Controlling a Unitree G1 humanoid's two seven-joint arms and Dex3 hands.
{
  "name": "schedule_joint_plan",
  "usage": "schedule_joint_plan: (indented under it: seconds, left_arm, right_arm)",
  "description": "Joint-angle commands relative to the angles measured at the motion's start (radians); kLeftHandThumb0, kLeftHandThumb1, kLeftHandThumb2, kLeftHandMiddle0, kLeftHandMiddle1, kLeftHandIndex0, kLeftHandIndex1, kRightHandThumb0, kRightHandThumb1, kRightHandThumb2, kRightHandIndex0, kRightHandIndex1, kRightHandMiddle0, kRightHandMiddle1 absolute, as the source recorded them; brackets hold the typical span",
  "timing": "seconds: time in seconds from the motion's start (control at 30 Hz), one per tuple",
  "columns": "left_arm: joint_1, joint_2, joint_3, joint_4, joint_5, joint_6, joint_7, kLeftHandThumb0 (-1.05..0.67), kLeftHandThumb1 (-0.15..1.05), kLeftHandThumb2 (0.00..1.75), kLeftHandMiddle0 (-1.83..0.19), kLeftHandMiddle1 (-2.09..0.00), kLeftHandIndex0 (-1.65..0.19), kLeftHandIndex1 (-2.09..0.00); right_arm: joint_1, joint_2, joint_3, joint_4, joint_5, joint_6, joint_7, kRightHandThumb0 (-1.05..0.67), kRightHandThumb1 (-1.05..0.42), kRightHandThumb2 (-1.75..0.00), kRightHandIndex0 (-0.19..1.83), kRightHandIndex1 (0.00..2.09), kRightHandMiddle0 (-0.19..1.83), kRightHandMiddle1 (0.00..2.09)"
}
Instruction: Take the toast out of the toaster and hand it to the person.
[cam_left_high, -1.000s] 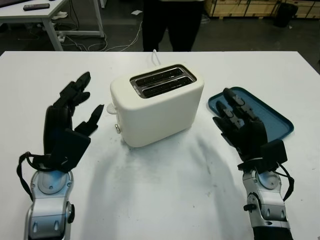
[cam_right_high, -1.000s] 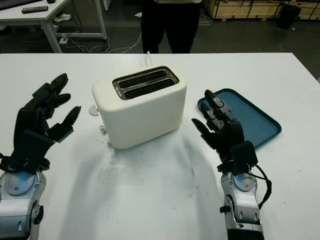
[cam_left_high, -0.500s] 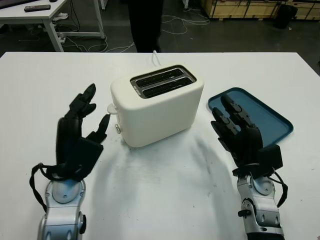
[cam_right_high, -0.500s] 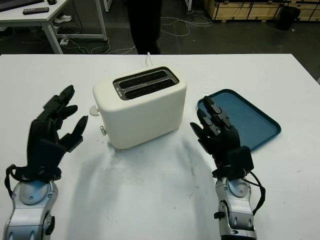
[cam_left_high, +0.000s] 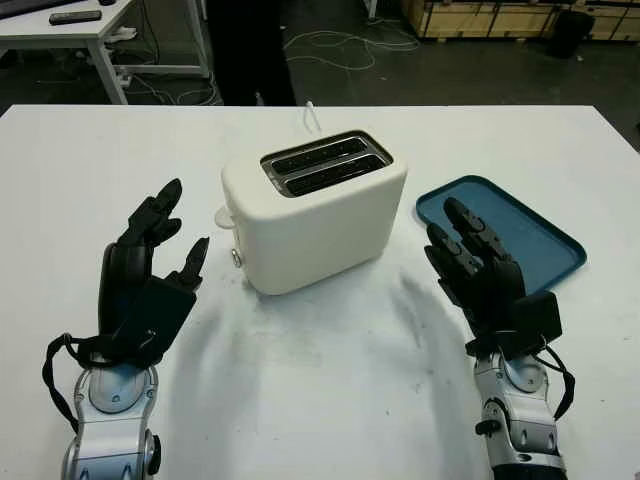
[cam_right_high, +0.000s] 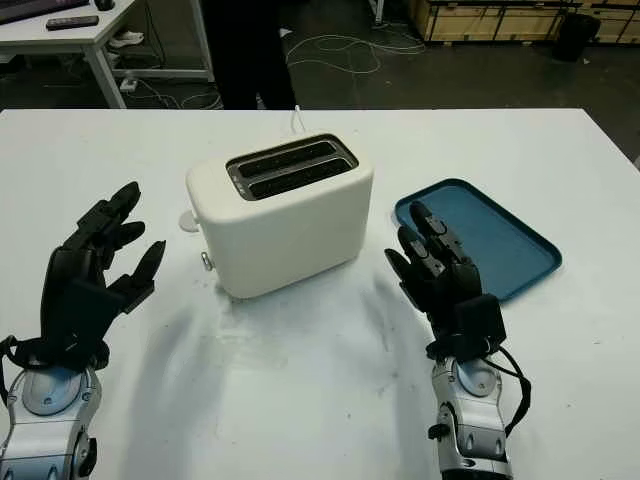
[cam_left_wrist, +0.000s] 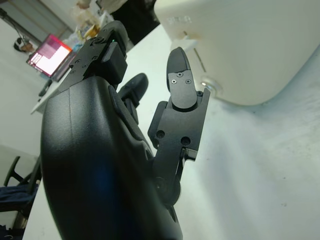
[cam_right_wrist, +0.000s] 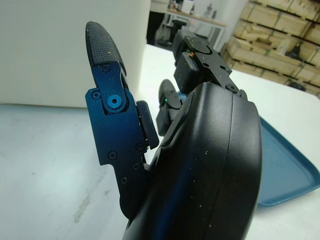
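Desk (cam_left_high: 330, 400), white, carries everything. Far left: left hand (cam_left_high: 140, 285) is raised above the desk w/ palm turned toward the toaster, fingers (cam_left_high: 160, 205) wide and extended, holding nothing, near the toaster's left end but apart from it. In the left wrist view the thumb (cam_left_wrist: 181, 95) points at the toaster's lower corner w/ a gap between.

Centre: toaster (cam_left_high: 315, 210), cream, stands upright at a slight angle on the desk, two slots (cam_left_high: 325, 163) on top, both dark inside; can't tell whether toast sits in them. Small lever (cam_left_high: 224, 215) and knob (cam_left_high: 236, 257) on its left end. White cord (cam_left_high: 310, 115) runs off the back toward the desk's far edge.

Right of toaster: right hand (cam_left_high: 485, 280) also raised off the desk, fingers (cam_left_high: 465, 225) wide, straight, holding nothing, between toaster and tray, overlapping the tray's near-left corner in the head views.

Far right: blue tray (cam_left_high: 530, 235), shallow, lies flat on the desk.

Behind the desk, upper left: a person (cam_left_high: 250, 50) in dark clothes stands on the floor; another desk (cam_left_high: 70, 30) w/ a remote (cam_left_high: 72, 15) is further left.
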Motion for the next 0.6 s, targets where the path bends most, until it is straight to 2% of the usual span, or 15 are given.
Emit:
schedule_joint_plan:
  seconds: [0.0,0.17,0.27,0.4,0.43,0.57]
  left_arm:
    - [0.003,-0.004,-0.008,0.002,0.006,0.015,-0.001,-0.21,0.92,0.52,-0.01,-0.88,-0.36,-0.02]
    - [0.004,-0.001,-0.005,0.007,0.002,0.012,-0.003,-0.21,0.92,0.52,0.00,-0.88,-0.36,-0.02]
    - [-0.005,-0.014,0.005,0.012,-0.024,0.057,-0.013,-0.21,0.92,0.53,0.00,-0.87,-0.35,-0.01]
    - [-0.015,-0.011,0.005,0.059,-0.012,0.080,-0.002,-0.22,0.92,0.54,-0.02,-0.88,-0.34,-0.01]
    - [-0.021,-0.012,0.000,0.068,0.004,0.099,0.006,-0.27,0.92,0.49,-0.05,-0.87,-0.38,-0.03]
    - [-0.032,-0.009,-0.005,0.103,0.019,0.103,0.020,-0.29,0.92,0.46,-0.09,-0.85,-0.40,-0.04]
  right_arm:
    - [-0.011,0.003,-0.002,0.007,0.002,-0.029,0.007,-0.58,-0.92,-0.05,0.42,0.06,0.46,0.01]
    - [-0.011,-0.001,-0.006,0.014,0.000,-0.038,0.010,-0.60,-0.92,-0.06,0.41,0.06,0.46,0.01]
    - [-0.013,0.001,-0.009,0.019,0.006,-0.044,0.013,-0.60,-0.92,-0.05,0.42,0.06,0.47,0.01]
    - [-0.004,-0.002,0.000,-0.036,-0.004,0.006,-0.004,-0.60,-0.92,-0.05,0.41,0.05,0.46,0.01]
    - [-0.002,-0.001,0.001,-0.045,-0.002,0.013,-0.006,-0.60,-0.92,-0.05,0.41,0.05,0.46,0.00]
    - [-0.006,0.003,-0.005,-0.026,0.016,-0.009,0.011,-0.57,-0.92,-0.04,0.40,0.04,0.46,0.00]
